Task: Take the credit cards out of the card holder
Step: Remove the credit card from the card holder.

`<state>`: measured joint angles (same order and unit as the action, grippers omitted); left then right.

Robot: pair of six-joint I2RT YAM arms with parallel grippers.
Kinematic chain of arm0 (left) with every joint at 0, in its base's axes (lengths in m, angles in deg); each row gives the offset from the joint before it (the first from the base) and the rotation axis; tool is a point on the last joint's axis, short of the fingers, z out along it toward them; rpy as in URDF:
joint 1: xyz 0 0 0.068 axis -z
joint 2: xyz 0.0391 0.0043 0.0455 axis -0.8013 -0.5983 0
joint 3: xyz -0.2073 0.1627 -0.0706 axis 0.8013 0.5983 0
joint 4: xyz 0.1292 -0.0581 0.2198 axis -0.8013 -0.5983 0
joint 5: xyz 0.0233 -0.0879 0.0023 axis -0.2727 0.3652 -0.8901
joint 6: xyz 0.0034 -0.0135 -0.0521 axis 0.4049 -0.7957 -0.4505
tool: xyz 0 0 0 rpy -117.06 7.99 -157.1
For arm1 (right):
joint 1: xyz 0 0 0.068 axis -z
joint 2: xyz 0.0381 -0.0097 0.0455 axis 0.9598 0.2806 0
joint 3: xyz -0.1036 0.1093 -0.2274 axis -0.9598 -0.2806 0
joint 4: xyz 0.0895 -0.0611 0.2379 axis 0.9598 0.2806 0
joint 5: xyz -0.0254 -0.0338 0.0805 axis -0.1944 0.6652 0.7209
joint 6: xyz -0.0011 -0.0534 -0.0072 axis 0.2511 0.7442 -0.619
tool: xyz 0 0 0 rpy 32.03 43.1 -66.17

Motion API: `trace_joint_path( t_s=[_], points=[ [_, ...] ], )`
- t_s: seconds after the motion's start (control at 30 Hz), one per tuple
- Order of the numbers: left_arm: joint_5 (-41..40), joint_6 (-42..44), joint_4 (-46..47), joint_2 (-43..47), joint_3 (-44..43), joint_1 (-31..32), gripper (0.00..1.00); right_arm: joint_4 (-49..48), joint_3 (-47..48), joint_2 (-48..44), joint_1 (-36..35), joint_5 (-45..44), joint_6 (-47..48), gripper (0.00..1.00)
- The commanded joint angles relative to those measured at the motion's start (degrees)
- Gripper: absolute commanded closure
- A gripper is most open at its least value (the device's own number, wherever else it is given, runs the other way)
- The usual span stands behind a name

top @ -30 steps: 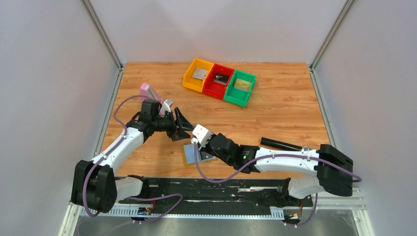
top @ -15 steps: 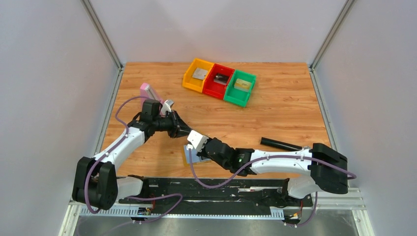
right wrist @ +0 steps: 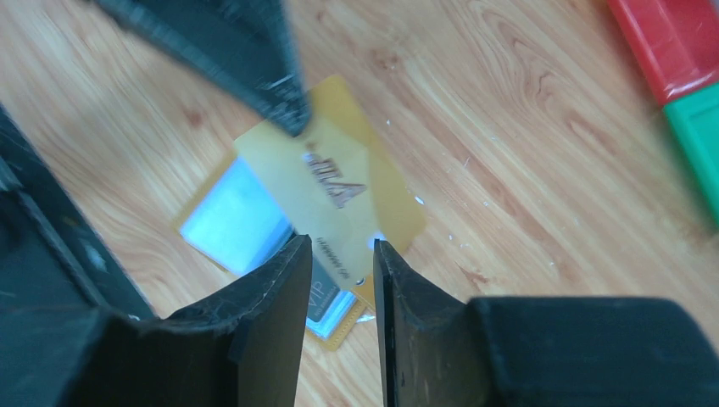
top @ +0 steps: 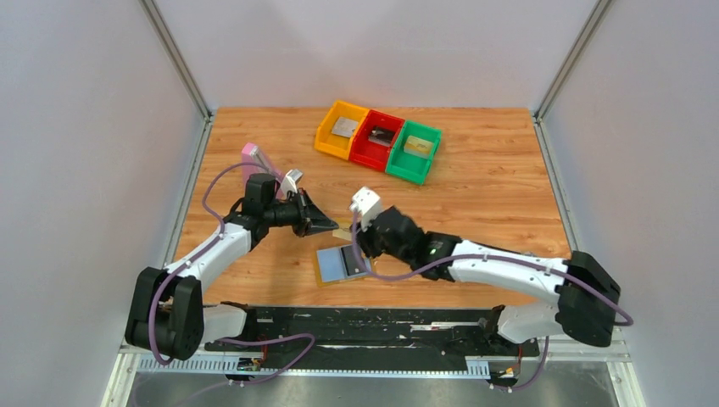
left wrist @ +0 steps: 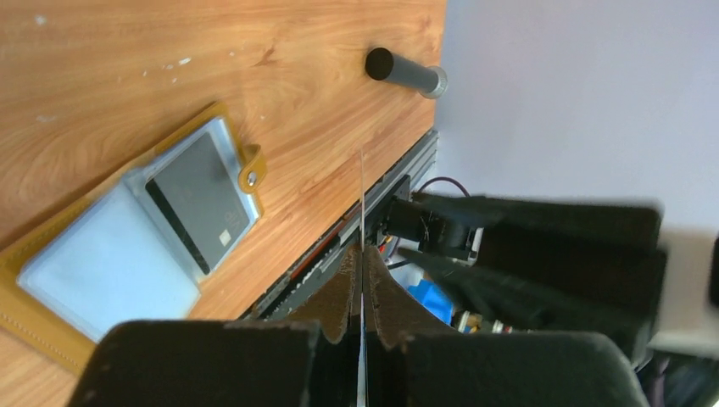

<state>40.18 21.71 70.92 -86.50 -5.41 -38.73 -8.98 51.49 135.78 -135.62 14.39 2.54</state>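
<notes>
Since a second ago: noted right fingers [right wrist: 386,263] still in the air over holder [left wrist: 93,259], parted from shut. Noted left fingers [left wrist: 352,284] gone from wide apart to clamped on gold card [right wrist: 339,182]. Read as a hand-over just made, right to left.

Bench: wood grain, lightly scuffed.

Holder: lying open and flat near front edge, between both arms, blue lining up, tan tab on side toward right arm. Dark card [left wrist: 199,199] sits in tab-side pocket. Other pocket looks empty, but cannot rule out a card under the frosted cover.

Gold card: clear of holder, in the air just above it, pinched near one corner by left fingers. Seen edge-on from left wrist, face-on from right wrist. Right fingers slightly apart, gripping nothing, tips just beside card's free end.

Handling, judged:
- Cards light, thin, stiff but springy, glossy. Expect slip or pivot in a corner pinch. Better to grip deeper across a short edge, pads on both faces.
- Dark card: no purchase from flat above. Take exposed edge at pocket mouth and slide out along pocket.
- Holder light, floppy at fold, likely to drag along. Pin with other fingers while pulling.
</notes>
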Motion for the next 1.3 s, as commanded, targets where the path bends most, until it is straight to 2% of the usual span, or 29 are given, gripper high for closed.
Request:
trace_joint_path(
  t_s=[0.0,0.23,0.5,0.67,0.8,0.93,1.07,1.13,1.17,1.23,1.27],
  points=[
    [3.78,2.67,9.88,0.53,1.33,-0.11,1.0,1.72,1.09,-7.44,9.08,18.98,-18.96,0.64],
    [5.53,5.07,11.05,2.7,1.27,-0.11,1.0,-0.22,-1.19,-10.02,17.01,29.66,-29.65,0.62],
    [5.78,5.7,11.12,4.77,2.14,-0.11,1.0,-2.43,-3.28,-9.15,19.89,33.63,-30.66,0.61],
    [9.9,6.94,8.55,2.84,0.54,-0.11,1.0,-0.66,-0.95,-8.46,20.18,38.59,-17.85,0.54],
    [15.74,9.87,3.35,0.74,-1.87,0.02,1.0,7.67,6.48,-0.77,20.66,45.24,-7.89,0.48],
    [17.99,18.03,-7.96,-1.25,-7.14,1.12,1.0,10.77,11.26,3.33,20.94,50.41,-3.93,0.38],
    [17.41,19.19,-9.17,-1.61,-8.8,4.48,1.0,10.84,14.07,5.79,21.37,54.12,-2.85,0.35],
    [17.17,19.44,-9.11,-2.02,-9.06,5.78,1.0,11.35,15.27,7.42,21.39,56.96,-2.97,0.38],
    [17.14,19.5,-9.06,-2.17,-9.19,6.15,1.0,11.53,15.66,8.09,21.39,58.25,-3.27,0.43],
    [17.06,19.59,-9.05,-2.38,-9.42,6.29,1.0,11.51,15.55,8.75,21.39,60.1,-3.77,0.58],
    [17.03,19.74,-9.09,-2.36,-9.46,6.3,1.0,11.37,15.28,8.76,21.39,60.25,-4.22,0.69]
  ],
)
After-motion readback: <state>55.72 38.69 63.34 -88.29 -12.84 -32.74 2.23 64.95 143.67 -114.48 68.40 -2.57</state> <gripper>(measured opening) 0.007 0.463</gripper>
